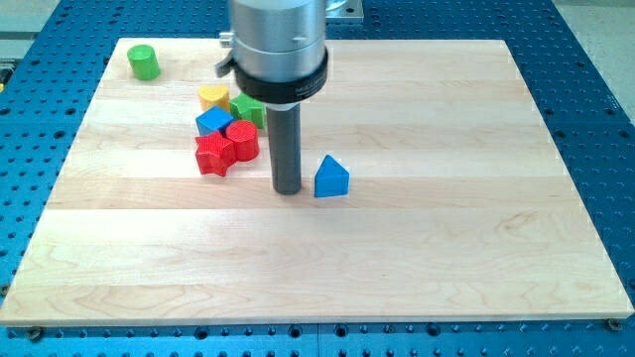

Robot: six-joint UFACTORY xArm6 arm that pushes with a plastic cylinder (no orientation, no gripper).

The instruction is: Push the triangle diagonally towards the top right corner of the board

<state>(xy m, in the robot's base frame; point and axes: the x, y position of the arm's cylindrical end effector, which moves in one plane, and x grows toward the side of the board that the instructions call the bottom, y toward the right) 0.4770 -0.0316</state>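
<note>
Lying flat: wooden board (417, 248), filling most of the view over a blue perforated table (595, 79).
Arm: grey cylinder with a black collar (278, 84) coming down from the view's top; no pincer on it, so there is no grip to report — only a dark rod.
Tip: my tip (288, 190) rests on the board just to the view's left of the blue triangle (331, 178), near it; contact cannot be told.
Cluster: yellow block (212, 96), green block (248, 109), blue block (212, 121), red cylinder (243, 140) and red star (212, 155), packed together at the view's left of the rod.
Loner: green cylinder (143, 61), near the top left corner.
Risk: the tip sits level with the triangle rather than below it — a straight push would likely send it sideways, not diagonally; an off-centre touch could spin it off the rod.
</note>
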